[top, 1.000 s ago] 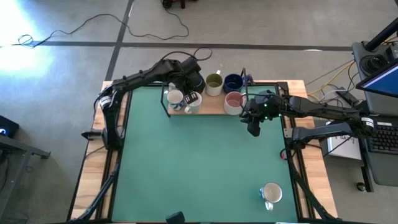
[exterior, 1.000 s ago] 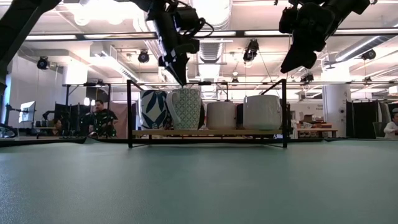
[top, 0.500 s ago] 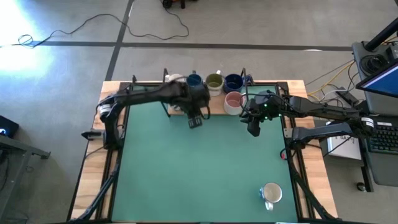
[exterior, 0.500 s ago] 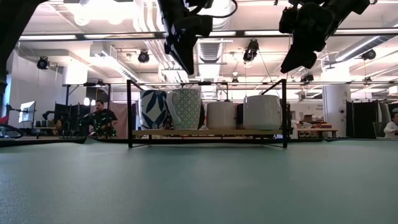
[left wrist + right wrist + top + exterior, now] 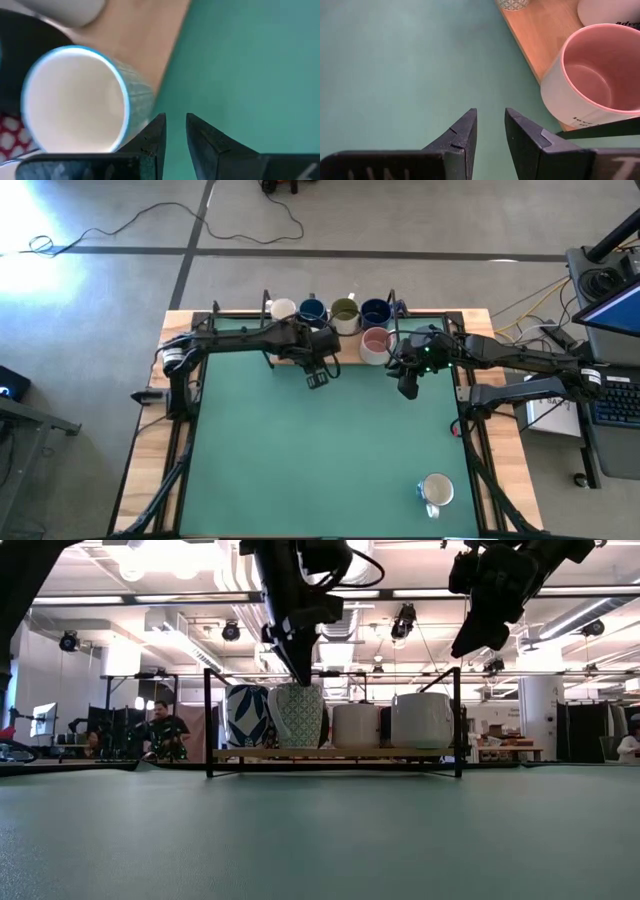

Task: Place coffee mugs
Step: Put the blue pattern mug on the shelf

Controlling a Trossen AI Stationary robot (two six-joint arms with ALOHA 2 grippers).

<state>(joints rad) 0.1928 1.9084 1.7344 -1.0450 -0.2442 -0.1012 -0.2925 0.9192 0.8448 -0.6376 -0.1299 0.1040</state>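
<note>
Several coffee mugs stand on a wooden board [image 5: 345,352] in a black wire frame at the table's far edge: a white one [image 5: 283,309], two dark blue ones [image 5: 312,310], an olive-lined one [image 5: 345,313] and a pink-lined one [image 5: 376,343]. My left arm hides part of the near row. Another white mug [image 5: 436,491] stands alone on the green mat, near right. My left gripper [image 5: 318,377] hangs open and empty just in front of the board, beside a blue-rimmed mug [image 5: 75,100]. My right gripper [image 5: 407,388] hovers open and empty by the pink-lined mug [image 5: 600,80].
The black frame's uprights [image 5: 207,720] and top bar rise around the board. The green mat [image 5: 320,460] stretches bare from the board to the near edge, apart from the lone mug. Beyond the table, people sit in the room [image 5: 160,730].
My left gripper has come away from above the mugs on the board, moving toward the table's near and right edges, out over the mat, and has sunk a little. The mugs have stayed put.
</note>
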